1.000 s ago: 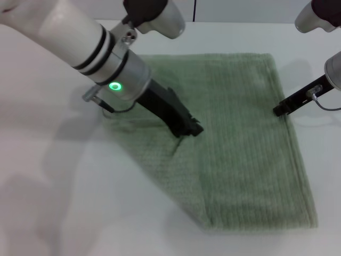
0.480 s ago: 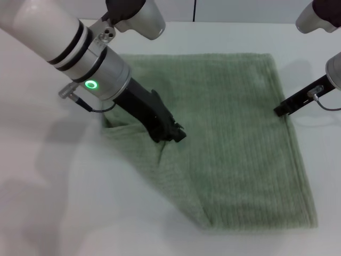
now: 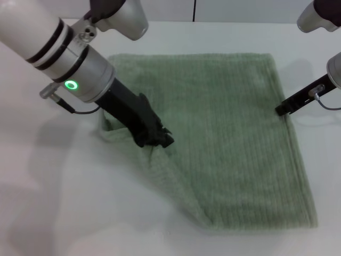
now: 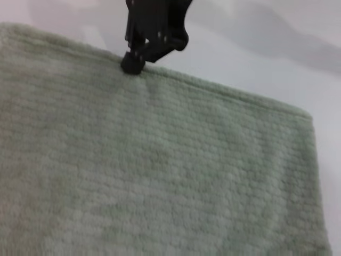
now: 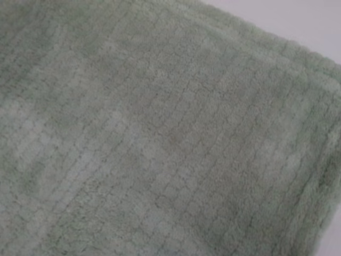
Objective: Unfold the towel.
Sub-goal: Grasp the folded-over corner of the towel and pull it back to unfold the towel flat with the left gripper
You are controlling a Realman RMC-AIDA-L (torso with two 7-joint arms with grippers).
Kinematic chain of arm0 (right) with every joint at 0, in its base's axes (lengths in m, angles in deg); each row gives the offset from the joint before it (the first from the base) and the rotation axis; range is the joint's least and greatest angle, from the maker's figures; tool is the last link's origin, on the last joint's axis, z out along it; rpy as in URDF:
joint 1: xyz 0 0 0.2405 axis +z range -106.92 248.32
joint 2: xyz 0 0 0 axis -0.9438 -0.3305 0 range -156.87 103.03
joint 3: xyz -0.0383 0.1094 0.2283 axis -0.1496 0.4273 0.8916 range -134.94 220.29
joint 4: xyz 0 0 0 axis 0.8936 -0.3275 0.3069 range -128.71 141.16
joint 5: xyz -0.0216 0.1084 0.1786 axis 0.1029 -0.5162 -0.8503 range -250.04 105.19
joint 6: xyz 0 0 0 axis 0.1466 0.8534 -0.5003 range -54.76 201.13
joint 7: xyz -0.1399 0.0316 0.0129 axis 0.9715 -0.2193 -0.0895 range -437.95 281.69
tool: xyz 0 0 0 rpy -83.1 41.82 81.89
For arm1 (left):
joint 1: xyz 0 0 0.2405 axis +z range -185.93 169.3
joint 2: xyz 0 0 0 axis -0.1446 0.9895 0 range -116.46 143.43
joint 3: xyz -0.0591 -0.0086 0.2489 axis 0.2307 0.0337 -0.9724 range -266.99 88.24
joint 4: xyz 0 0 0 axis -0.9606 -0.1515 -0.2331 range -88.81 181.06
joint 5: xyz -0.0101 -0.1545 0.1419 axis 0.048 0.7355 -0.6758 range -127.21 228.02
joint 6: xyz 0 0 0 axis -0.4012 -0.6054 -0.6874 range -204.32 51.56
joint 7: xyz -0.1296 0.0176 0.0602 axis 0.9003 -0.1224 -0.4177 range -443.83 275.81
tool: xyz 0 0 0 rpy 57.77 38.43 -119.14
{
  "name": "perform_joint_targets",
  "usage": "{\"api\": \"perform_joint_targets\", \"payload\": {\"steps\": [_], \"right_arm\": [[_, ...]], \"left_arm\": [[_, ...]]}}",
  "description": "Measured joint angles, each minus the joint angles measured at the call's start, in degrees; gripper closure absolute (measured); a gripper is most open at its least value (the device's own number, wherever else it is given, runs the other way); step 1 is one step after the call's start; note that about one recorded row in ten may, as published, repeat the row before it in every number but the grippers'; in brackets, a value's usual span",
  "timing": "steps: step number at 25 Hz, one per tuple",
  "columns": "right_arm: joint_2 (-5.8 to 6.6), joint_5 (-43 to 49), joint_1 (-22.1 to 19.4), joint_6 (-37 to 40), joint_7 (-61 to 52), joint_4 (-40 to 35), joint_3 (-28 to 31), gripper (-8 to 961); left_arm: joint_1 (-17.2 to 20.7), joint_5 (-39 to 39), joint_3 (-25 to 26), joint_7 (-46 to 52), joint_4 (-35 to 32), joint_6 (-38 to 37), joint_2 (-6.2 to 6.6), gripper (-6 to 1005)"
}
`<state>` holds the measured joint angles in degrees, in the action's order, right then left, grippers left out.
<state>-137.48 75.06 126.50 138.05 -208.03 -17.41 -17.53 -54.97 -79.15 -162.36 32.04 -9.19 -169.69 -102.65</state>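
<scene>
The pale sage-green towel [image 3: 234, 138] lies on the white table, its left part still folded into a diagonal flap. My left gripper [image 3: 158, 140] is low on that flap's edge and shut on the cloth, which bunches up around it. My right gripper [image 3: 279, 110] sits at the towel's right hem, tips together on the edge. It also shows in the left wrist view [image 4: 133, 63], touching the far hem of the towel [image 4: 160, 170]. The right wrist view is filled by the towel's ribbed cloth [image 5: 160, 133].
The white table [image 3: 64, 202] runs bare to the left and front of the towel. A dark vertical line [image 3: 194, 10] stands at the back edge. My left arm's thick forearm [image 3: 58, 48] reaches over the towel's back left corner.
My left gripper has moved left and slightly toward the front, dragging the folded flap with it and uncovering more of the towel's middle. The right gripper has stayed in place.
</scene>
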Motion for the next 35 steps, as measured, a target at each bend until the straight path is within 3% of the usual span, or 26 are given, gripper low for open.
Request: {"api": "perform_joint_targets", "payload": {"steps": [11, 35], "right_arm": [[0.00, 0.00, 0.00, -0.16, 0.08, 0.00, 0.00, 955], [-0.18, 0.00, 0.22, -1.05, 0.41, 0.65, 0.00, 954]], "left_arm": [[1.34, -0.38, 3.00, -3.43, 0.75, -3.42, 0.98, 942], [5.35, -2.82, 7.34, -3.67, -2.00, -7.01, 0.16, 944]]}}
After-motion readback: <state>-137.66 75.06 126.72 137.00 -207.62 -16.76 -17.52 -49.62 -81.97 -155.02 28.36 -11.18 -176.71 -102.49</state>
